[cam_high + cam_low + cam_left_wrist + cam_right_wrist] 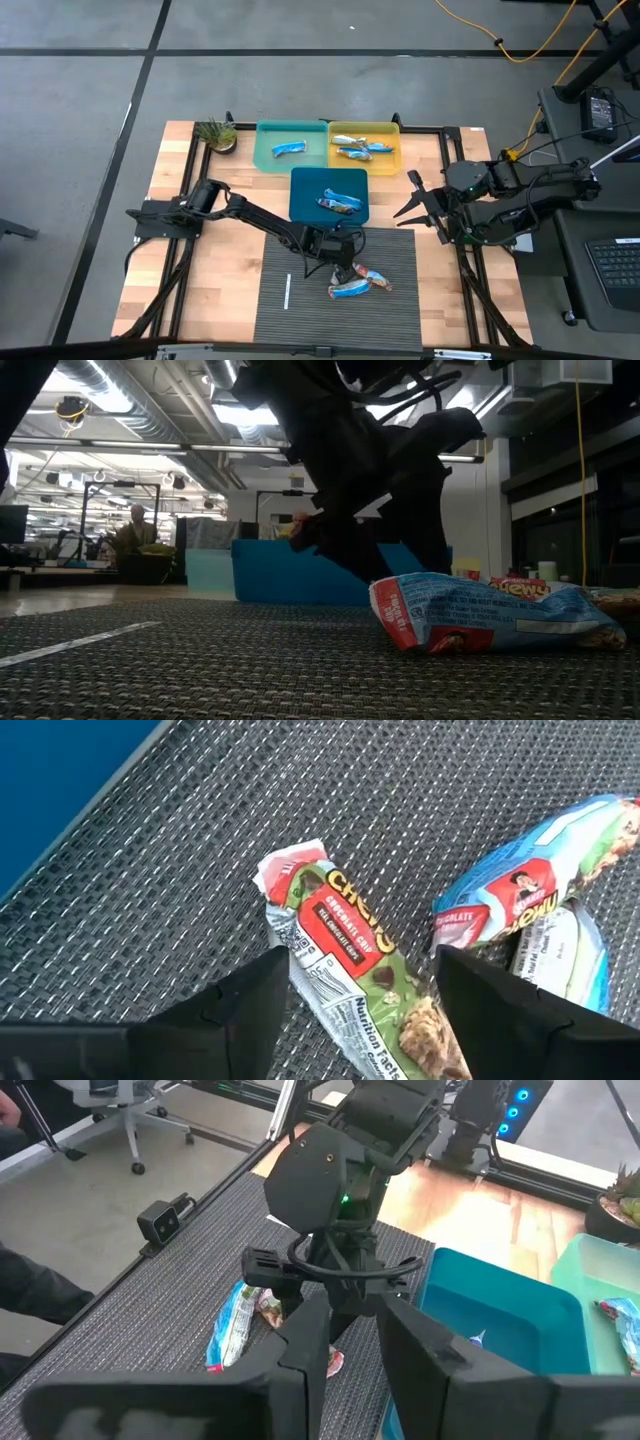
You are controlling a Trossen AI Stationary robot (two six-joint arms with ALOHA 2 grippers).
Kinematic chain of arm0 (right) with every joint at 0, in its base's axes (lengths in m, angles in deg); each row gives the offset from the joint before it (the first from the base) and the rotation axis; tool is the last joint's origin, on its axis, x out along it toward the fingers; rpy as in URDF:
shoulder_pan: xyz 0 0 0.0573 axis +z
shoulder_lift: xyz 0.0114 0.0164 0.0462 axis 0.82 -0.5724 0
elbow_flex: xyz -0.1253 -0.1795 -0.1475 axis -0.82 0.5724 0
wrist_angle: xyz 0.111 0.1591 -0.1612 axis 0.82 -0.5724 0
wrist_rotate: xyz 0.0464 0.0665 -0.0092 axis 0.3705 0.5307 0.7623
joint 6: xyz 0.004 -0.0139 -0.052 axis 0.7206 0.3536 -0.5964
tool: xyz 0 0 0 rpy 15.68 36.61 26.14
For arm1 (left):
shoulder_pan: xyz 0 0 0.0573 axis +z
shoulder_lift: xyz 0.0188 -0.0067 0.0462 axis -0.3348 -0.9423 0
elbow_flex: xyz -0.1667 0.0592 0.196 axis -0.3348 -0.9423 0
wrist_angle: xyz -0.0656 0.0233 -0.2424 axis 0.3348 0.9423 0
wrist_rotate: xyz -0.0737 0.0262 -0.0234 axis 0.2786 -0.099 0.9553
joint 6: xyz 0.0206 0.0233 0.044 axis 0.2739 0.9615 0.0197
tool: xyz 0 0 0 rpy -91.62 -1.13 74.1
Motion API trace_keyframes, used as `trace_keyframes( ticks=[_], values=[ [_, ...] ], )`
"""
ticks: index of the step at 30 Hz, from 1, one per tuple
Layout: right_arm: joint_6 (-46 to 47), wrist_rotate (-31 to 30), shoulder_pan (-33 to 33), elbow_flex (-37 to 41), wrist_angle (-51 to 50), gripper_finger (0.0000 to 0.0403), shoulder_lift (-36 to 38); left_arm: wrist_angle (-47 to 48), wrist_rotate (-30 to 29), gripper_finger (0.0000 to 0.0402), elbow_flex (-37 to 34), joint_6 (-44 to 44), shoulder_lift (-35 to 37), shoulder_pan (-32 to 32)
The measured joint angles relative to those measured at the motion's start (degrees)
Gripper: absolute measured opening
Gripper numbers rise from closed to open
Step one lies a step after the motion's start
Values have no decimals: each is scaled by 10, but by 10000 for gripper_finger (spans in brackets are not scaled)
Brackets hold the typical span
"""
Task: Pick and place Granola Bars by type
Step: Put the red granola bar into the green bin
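A: What carries it all?

B: A wooden table [180, 210]; on its near half lies a dark woven mat [300, 320], and at the far edge stand three trays; a pale green tray [265, 155], a yellow tray [392, 165], and a deep blue tray [305, 195] set just in front of the other two, touching the mat's far edge.

A: And the arms?

B: The left arm reaches in across the table to the mat; the left hand [342, 262] hangs low over the bars there, fingers spread wide on either side of a green-wrapped bar [350, 955], which lies flat on the mat between them; I cannot tell whether they touch it. The right hand [412, 195] waits by the table's right edge, level with the blue tray; its fingers stand narrow with only a slim gap, holding nothing.

A: Where are the Granola Bars?

B: A small cluster on the mat [358, 284] under the left hand; a blue-wrapped bar [520, 900] lies just beside the green one. One blue bar in the green tray [289, 149]; a few in the yellow tray [362, 148]; two in the blue tray [340, 201].

A: Anything smaller?

B: A little potted plant [217, 135] at the far left corner; a thin white stick [287, 291] on the mat, well apart from the bars.
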Motion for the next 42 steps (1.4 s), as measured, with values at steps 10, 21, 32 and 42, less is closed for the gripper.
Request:
trace_keyframes(
  ticks=[10, 21, 32, 42],
  values=[
    [0, 0, 0, 0, 0, 92, 0, -1, 7, 235, 2, -40, -22, 5],
    [0, 0, 0, 0, -2, 92, 0, 4, -4, 103, 1, -96, -21, 5],
    [-2, -1, 0, 0, -3, 92, 0, 12, -41, 33, -1, -53, 68, -6],
    [-3, -1, 0, 0, -3, 92, 0, 19, -171, 33, 0, 23, 203, -8]
  ],
)
